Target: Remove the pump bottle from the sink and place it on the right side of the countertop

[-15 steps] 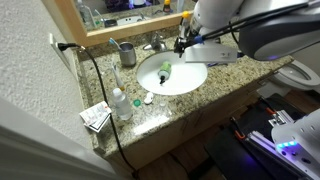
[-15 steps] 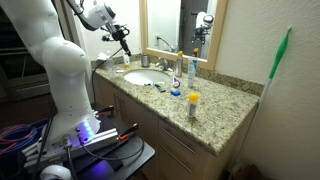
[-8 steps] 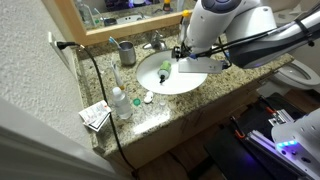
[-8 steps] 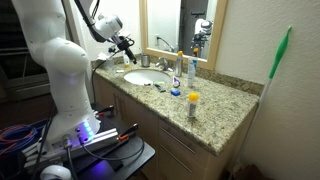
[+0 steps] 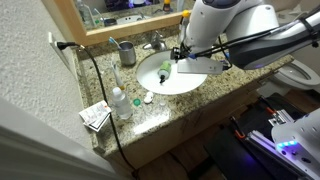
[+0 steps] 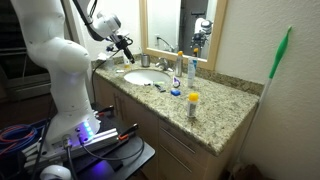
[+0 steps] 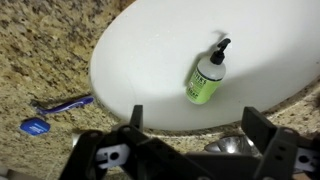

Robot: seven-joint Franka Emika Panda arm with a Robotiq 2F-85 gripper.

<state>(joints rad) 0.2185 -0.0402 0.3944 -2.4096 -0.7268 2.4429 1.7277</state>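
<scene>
Pump bottle (image 7: 205, 78) lies in the sink (image 7: 150, 60), clear in wrist view, a speck (image 5: 165, 70) in an exterior view; pincer (image 7: 192, 118) apart.

Pump bottle (image 7: 205, 80): pale see-through body with a green label and a black pump head. It lies on its side inside the white sink (image 7: 150, 60), on the basin floor, near mid-basin.

Wrist view close above sink (image 7: 150, 60); exterior views oblique, farther
</scene>
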